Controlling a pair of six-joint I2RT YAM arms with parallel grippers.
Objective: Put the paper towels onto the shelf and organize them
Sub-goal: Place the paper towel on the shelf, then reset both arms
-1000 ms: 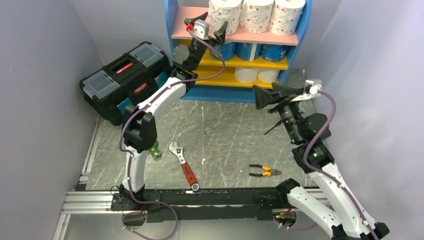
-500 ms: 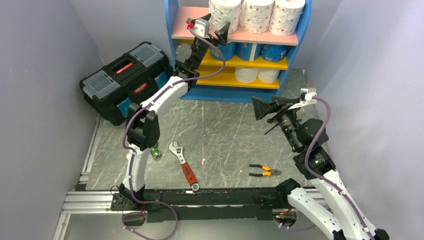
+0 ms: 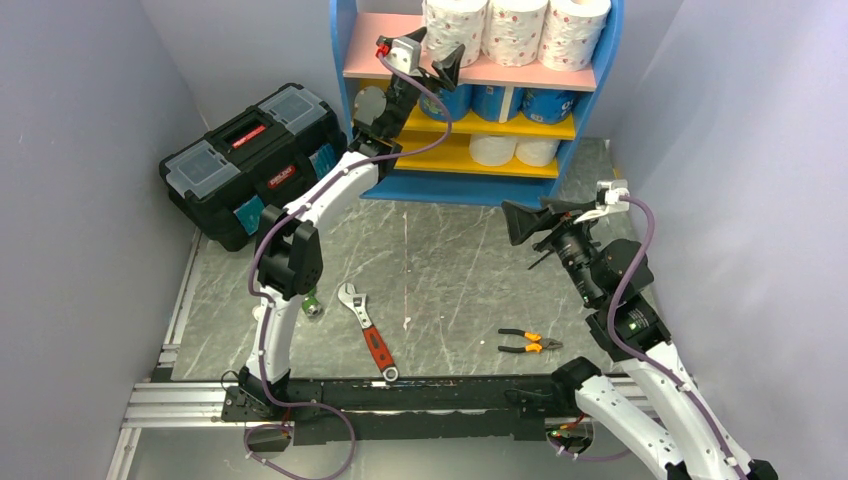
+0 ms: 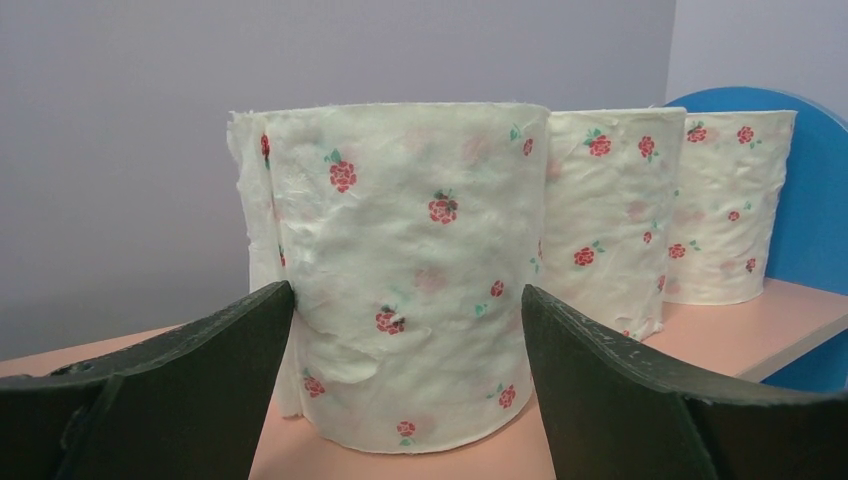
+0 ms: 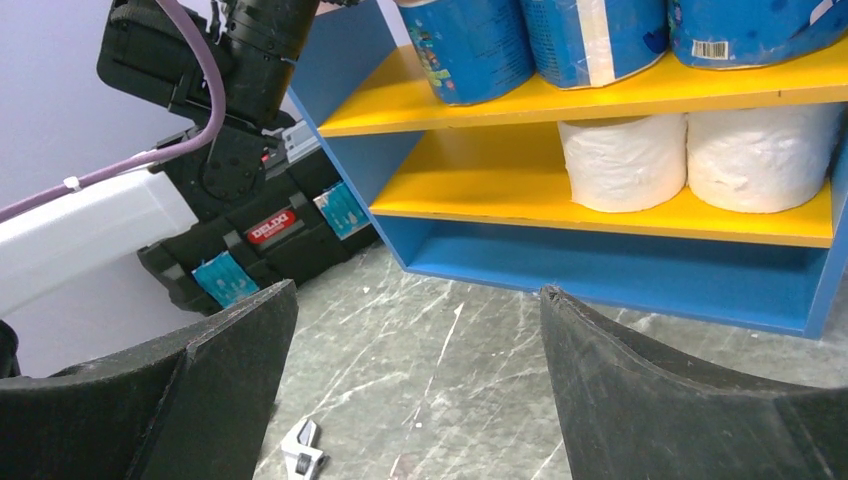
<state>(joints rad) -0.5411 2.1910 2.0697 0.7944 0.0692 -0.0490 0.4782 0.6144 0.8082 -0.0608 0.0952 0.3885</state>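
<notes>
1. A black toolbox lies on the table, well to the left of the left gripper and nearer the arm bases.
2. The left gripper is raised at the pink top board of the shelf with its jaws spread wide. The nearest rose-printed roll stands upright on that board between the fingers. The tips sit right at its sides, and I cannot tell whether they press it.
3. To that gripper's right, the middle rose-printed roll and the end rose-printed roll stand in a row on the same board, close together.
4. Below the left gripper, three blue-wrapped rolls stand on the upper yellow board. Two plain white rolls sit side by side on the lower yellow board.
5. A red-handled wrench lies on the table, left of the right gripper and nearer the bases. The pliers lie almost straight toward the bases from that gripper.
6. The right gripper hovers over the table in front of the shelf with its jaws wide apart and nothing between them. It faces the yellow boards, with the plain rolls ahead and slightly right.
</notes>
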